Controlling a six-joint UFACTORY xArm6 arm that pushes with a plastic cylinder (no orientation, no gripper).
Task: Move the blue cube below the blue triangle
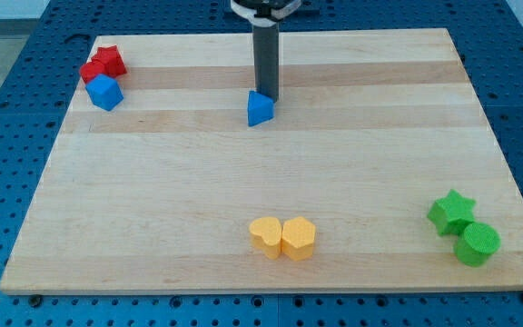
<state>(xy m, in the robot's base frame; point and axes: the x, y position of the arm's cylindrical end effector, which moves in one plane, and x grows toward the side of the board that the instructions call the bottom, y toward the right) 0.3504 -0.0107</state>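
The blue cube [104, 93] sat near the worktop's upper-left corner, touching or nearly touching the two red blocks [103, 64] just above it, toward the view's top; their shapes were hard to make out, one perhaps star-like. The blue triangle [260, 108] lay well to the cube's right, at about the same height in the view, so the cube was beside it, not below.

My tip [267, 96] rested just behind the triangle's upper right edge, touching or a hair apart; I could not tell which. The tool was a plain rod with no jaws, so it held nothing and was far from the cube.

Handling judgement: the cube looked small, rigid and light, probably smooth-faced, and likely to slide readily on the bare wood. It cannot be gripped, only pushed. Contact should be centred on a flat face, since an off-centre push would probably spin it. Pushing from its upper-left side would drive it down and right, but the red blocks crowd that side, so the tip would have to slip between them or start from the cube's left face.

Further from the cube, toward the view's bottom centre, two yellow blocks [282, 237] sat touching. At the lower right, a green star [451, 211] touched a green cylinder [476, 243]. The worktop [152, 227] between cube and triangle held nothing.
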